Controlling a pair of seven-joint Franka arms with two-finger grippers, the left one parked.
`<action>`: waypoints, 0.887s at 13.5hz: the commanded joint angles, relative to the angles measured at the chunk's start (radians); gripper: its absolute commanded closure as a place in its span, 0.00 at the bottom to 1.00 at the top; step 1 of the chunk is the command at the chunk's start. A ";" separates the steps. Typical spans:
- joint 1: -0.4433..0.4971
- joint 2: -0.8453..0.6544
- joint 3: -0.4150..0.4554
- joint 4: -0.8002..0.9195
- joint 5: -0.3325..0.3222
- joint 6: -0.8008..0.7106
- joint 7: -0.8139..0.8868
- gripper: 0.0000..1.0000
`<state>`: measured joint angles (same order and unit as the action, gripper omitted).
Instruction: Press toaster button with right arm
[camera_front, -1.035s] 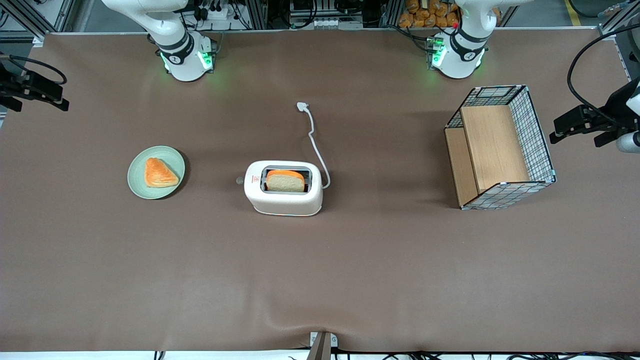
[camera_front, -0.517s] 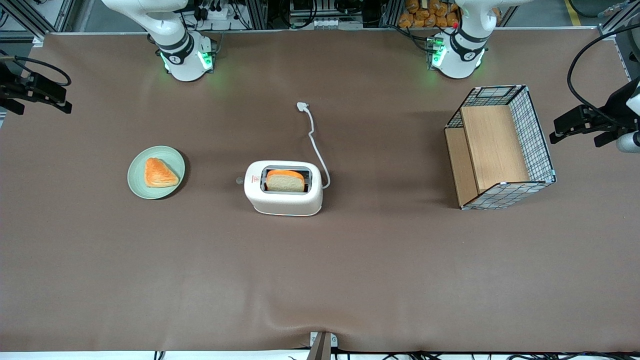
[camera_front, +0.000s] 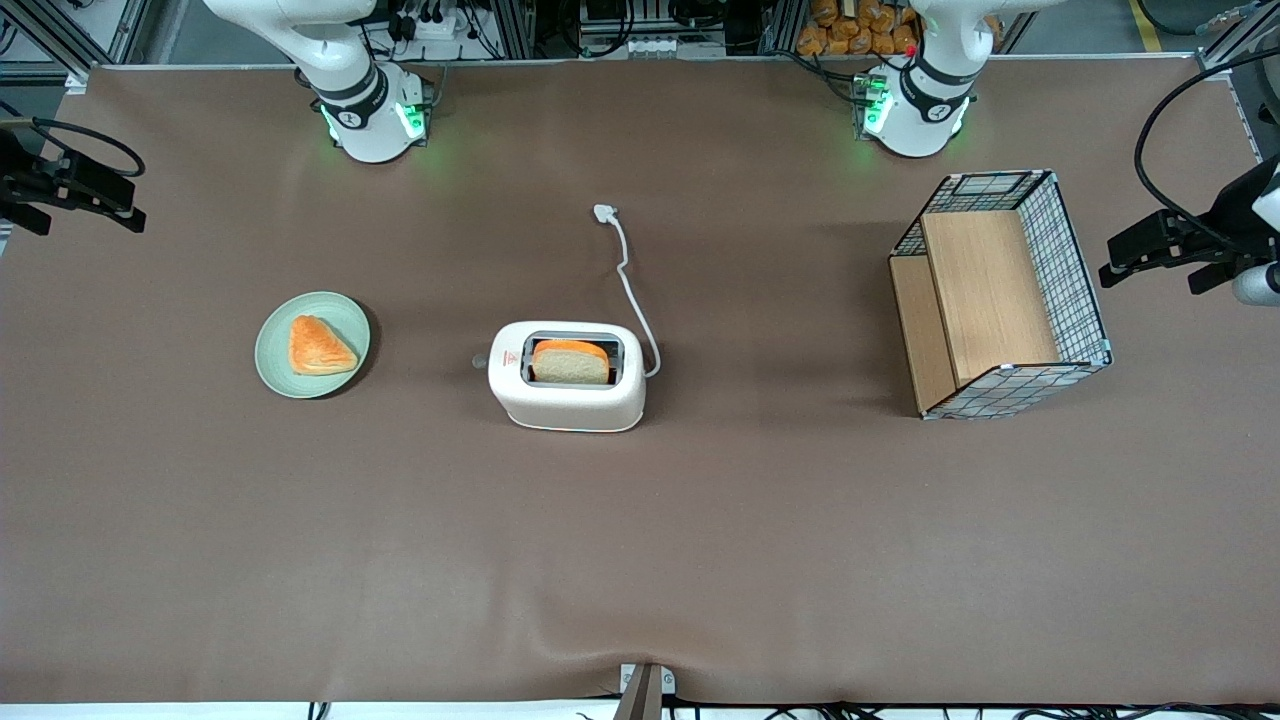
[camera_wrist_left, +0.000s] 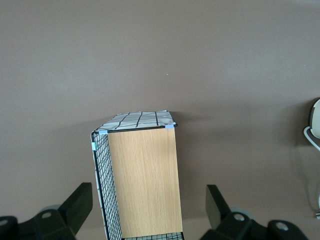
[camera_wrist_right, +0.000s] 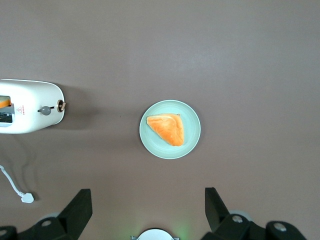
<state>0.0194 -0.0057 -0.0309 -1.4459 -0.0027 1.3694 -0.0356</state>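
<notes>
Table (camera_front: 640, 550): brown cloth. Clock directions are in the front view, 12 pointing away from that camera.

Right arm (camera_front: 330, 60): base at about 10 o'clock from the toaster. Its gripper (camera_front: 128, 203) hangs high at the working arm's end of the table, well apart from everything. In the right wrist view the fingers (camera_wrist_right: 80, 205) stand spread wide with nothing between them.

Basket (camera_front: 1000, 290): wire with wood panels, at 3 o'clock from the toaster, toward the parked arm's end. Not in the way.

Toaster (camera_front: 570, 400): mid-table, white, rounded, single slot with a bread slice (camera_front: 570, 365) in it. Red triangle sticker on top at the 9 o'clock end. Cord (camera_front: 630, 290) runs off toward 12, plug loose on the cloth.

Plate (camera_front: 270, 370): pale green, pastry (camera_front: 320, 345) on it, at 9 o'clock from the toaster, between gripper and toaster.

Button (camera_front: 480, 360): small round greyish knob sticking out of the toaster's 9 o'clock end, just under the sticker.

Step, as I judge it: approach, nothing touched yet. To do it well:
- Travel toward 3 o'clock, passing above the plate.
- Bring the fingers together first so one firm tip meets the small knob.
- Line up on the knob's centre and come in slowly.
- The toaster looks light and may slide on the cloth, so press gently.
- An off-centre push could twist it.
</notes>
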 joint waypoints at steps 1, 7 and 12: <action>-0.016 -0.002 0.016 -0.007 -0.017 0.010 -0.006 0.00; -0.018 0.001 0.016 -0.002 -0.011 0.010 -0.004 0.00; -0.021 0.003 0.014 -0.002 -0.011 0.008 -0.006 0.00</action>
<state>0.0193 -0.0021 -0.0311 -1.4471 -0.0026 1.3738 -0.0356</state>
